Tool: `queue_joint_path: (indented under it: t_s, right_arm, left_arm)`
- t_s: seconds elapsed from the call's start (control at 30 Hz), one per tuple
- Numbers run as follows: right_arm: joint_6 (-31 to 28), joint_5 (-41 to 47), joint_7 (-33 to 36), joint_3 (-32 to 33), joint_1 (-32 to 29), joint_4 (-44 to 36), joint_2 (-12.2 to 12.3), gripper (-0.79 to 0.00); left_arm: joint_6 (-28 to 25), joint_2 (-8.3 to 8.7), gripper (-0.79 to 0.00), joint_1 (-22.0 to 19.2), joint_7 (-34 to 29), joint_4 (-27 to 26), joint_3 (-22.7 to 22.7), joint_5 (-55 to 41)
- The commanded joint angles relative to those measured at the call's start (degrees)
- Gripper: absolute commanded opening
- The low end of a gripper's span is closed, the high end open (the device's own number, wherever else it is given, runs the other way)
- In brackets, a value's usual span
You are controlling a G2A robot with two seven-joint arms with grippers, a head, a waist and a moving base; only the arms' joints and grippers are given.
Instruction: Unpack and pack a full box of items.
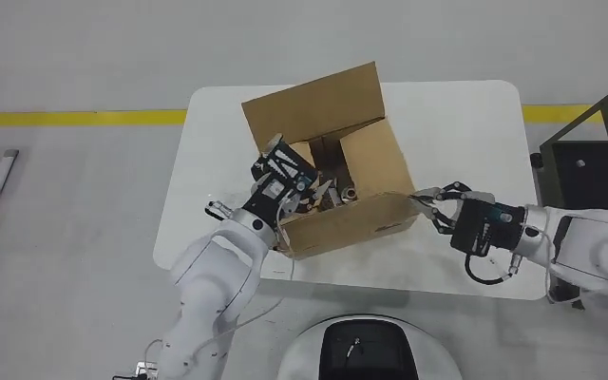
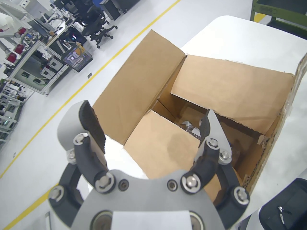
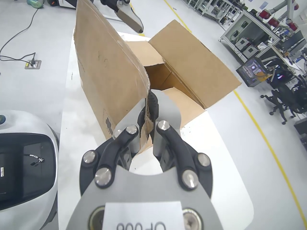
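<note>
**Item under handling:** one brown corrugated cardboard box (image 1: 353, 220) stands near the middle of the white round-cornered tabletop (image 1: 456, 114), turned askew to its edges. All top flaps are open.
- The far flap (image 1: 313, 106) leans out toward the far edge of the tabletop.
- The right side flap (image 2: 230, 89) and the left side flap (image 2: 160, 144) tip inward over the opening.
- The near flap (image 3: 108, 72) stands upright.

**Contents:** a few pale, shiny items (image 2: 189, 125) lie low in the box, partly hidden by the flaps. Their kind cannot be determined.

**Markings:** a small dark printed patch (image 3: 108, 123) sits on the outer face of the near flap and is not legible. A white label (image 3: 144, 213) with dark print, only partly in view, is fixed to the right wrist housing.

**Left gripper (image 2: 147, 114):** it is above the box's left end, on the side of the tabletop's left edge. Its fingers are spread wide and hold nothing, with one fingertip over the opening.

**Right gripper (image 3: 150, 102):** it is at the box's right end. Its fingers are pressed together on the ragged corner edge of the near flap, pinching the cardboard between them.
</note>
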Motion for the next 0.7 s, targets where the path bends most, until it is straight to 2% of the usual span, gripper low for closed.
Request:
queue_joint_path:
  t_s: [0.0,0.03,0.07,0.1,0.17,0.2,0.23,0.33,0.37,0.43,0.47,0.5,0.53,0.6,0.67]
  right_arm:
    - [0.2,-0.7,-1.0,0.1,-0.5,-0.1,0.0,-0.748]
    - [0.3,-1.0,-1.4,0.1,-0.7,-0.1,0.0,-0.733]
    - [0.5,-0.9,-2.1,0.1,-1.0,0.0,0.0,-0.785]
    - [0.6,-1.0,-2.5,0.2,-1.1,0.0,0.0,-0.751]
    - [1.0,-0.1,-3.3,0.3,-1.5,0.3,0.0,-0.594]
    - [1.1,0.0,-3.4,0.5,-1.6,0.2,0.0,-0.403]
    - [1.8,0.2,-3.8,0.9,-1.5,0.0,0.0,-0.043]
    - [4.7,3.9,-6.6,2.8,-2.7,-0.5,-0.2,-0.028]
    - [5.2,4.8,-6.8,3.6,-3.1,-0.7,-0.2,0.0]
    - [6.6,8.4,-8.1,5.1,-3.9,-0.5,-0.3,-0.092]
    - [7.1,10.4,-8.2,5.8,-4.3,-0.3,-0.3,-0.111]
    - [7.2,12.0,-8.3,6.2,-4.4,-0.1,-0.3,-0.299]
    - [6.9,14.3,-7.7,6.7,-4.7,0.2,-0.3,-0.397]
    - [6.8,19.8,-4.0,7.2,-4.7,1.1,-0.3,-0.468]
    - [6.5,26.6,0.7,6.8,-4.1,2.8,-0.1,-0.785]
  left_arm:
    - [-1.3,0.04,0.0,0.1,-0.5,0.0,0.7,-0.3]
    - [-1.7,0.06,0.0,0.1,-0.8,-0.1,0.9,-0.5]
    - [-2.3,0.09,0.0,0.2,-1.3,-0.2,1.3,-0.7]
    - [-2.9,0.11,0.0,0.2,-1.4,-0.3,1.5,-0.9]
    - [-3.8,0.18,0.0,0.2,-1.7,-0.5,1.7,-1.3]
    - [-4.2,0.2,0.0,0.2,-1.8,-0.5,1.7,-1.6]
    - [-5.4,0.26,0.0,0.2,-2.0,-0.6,1.9,-2.2]
    - [-8.1,0.5,0.0,0.3,-3.1,-1.1,1.6,-3.8]
    - [-8.5,0.56,0.0,0.4,-3.3,-1.4,1.4,-4.2]
    - [-9.2,0.68,0.0,0.7,-3.7,-2.1,1.2,-5.0]
    - [-9.6,0.74,0.0,0.9,-3.9,-2.6,1.2,-5.5]
    - [-9.9,0.79,0.0,1.0,-4.0,-2.9,1.1,-5.7]
    - [-10.2,0.85,0.0,1.2,-4.1,-3.2,1.1,-6.2]
    - [-11.2,0.98,0.0,1.7,-4.5,-4.2,1.2,-7.2]
    - [-12.9,1.17,0.0,2.5,-5.0,-5.3,1.5,-8.7]
